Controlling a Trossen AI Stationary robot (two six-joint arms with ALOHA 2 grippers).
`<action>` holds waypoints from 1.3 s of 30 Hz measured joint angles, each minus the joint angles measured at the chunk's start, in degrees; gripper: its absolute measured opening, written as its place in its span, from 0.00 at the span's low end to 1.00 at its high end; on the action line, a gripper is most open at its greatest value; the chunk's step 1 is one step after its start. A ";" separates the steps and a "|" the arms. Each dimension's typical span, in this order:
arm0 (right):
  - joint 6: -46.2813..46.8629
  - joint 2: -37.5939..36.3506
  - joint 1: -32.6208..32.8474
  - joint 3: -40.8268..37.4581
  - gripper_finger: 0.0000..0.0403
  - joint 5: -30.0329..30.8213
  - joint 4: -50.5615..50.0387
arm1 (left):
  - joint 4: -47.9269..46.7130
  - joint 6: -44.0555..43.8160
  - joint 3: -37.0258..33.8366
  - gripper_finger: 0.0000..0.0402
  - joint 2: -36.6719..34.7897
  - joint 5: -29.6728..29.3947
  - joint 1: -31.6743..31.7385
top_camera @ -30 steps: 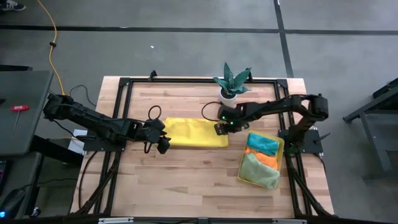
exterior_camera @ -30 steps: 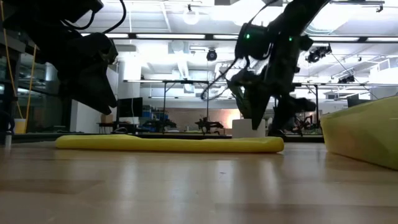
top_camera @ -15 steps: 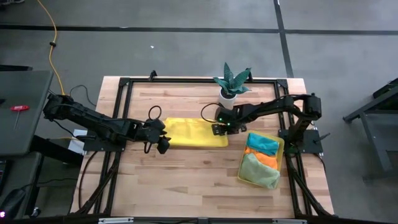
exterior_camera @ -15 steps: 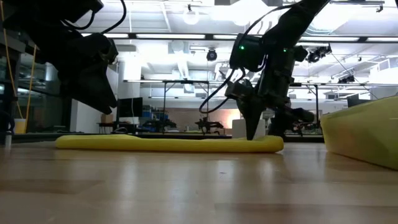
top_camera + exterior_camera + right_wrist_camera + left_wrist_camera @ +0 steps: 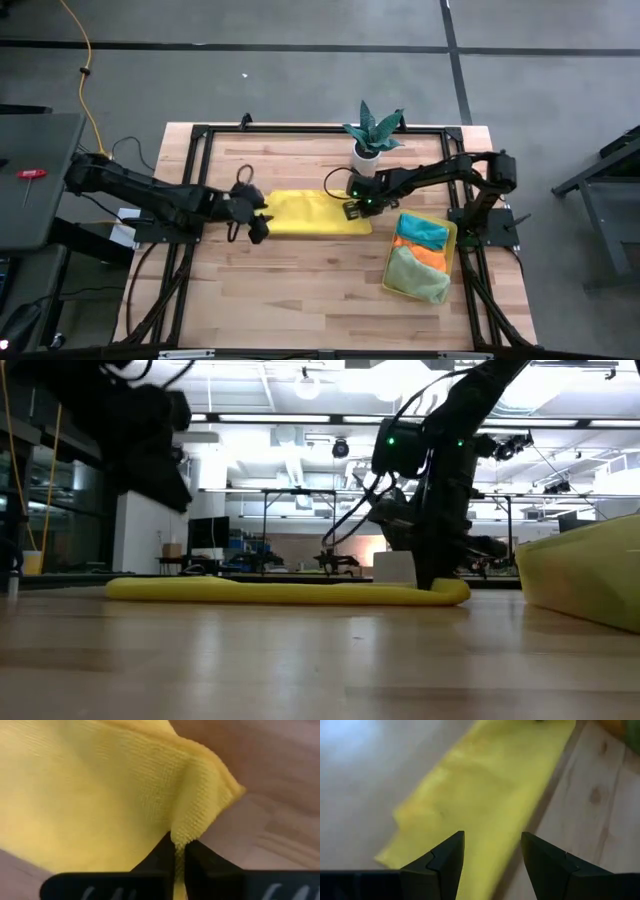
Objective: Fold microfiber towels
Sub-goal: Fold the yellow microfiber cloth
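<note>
Right wrist view: the right gripper [image 5: 180, 851] is seen with its fingers [image 5: 161, 854] pinched together on a small ridge of the yellow towel [image 5: 90, 795], at the corner of its right end; the cloth is bunched upward between the tips, so only a narrow bite appears to be taken. In the high view the same gripper [image 5: 356, 205] is placed at the right end of the towel [image 5: 305, 213], which lies as a flat strip across the middle of the tabletop [image 5: 300, 290]. The left gripper [image 5: 490, 865] hangs just above the towel's left end, fingers [image 5: 442, 862] partly open and nothing held between them. For a clean fold, the pinch should be checked for depth before any lift, since a thin bite on soft pile may slip; the left end would best be gripped too, so both corners can be carried together and the edges matched. The lift should be kept low and slow. Other towels [image 5: 420, 255], teal, orange and pale green, are piled in the yellow tray [image 5: 452, 235] just beside the right arm, with the potted plant [image 5: 372, 135] near behind; both should be cleared during the swing.
</note>
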 joint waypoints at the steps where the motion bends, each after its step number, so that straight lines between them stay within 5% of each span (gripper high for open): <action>1: -0.66 -0.92 -0.16 -0.05 0.03 0.94 -0.88 | -1.08 1.21 0.86 0.46 -1.02 -0.86 0.47; 11: -5.18 -14.26 -3.24 0.04 0.00 6.76 -19.86 | -2.44 8.78 5.71 0.46 -11.82 -6.45 5.03; 16: -3.83 -16.84 -2.10 0.04 0.00 6.63 -21.30 | -0.87 9.02 5.78 0.46 -14.03 -7.27 6.70; 39: 17.41 -7.42 8.60 0.06 0.00 9.95 20.92 | -1.77 9.99 5.76 0.46 -14.01 -7.25 7.66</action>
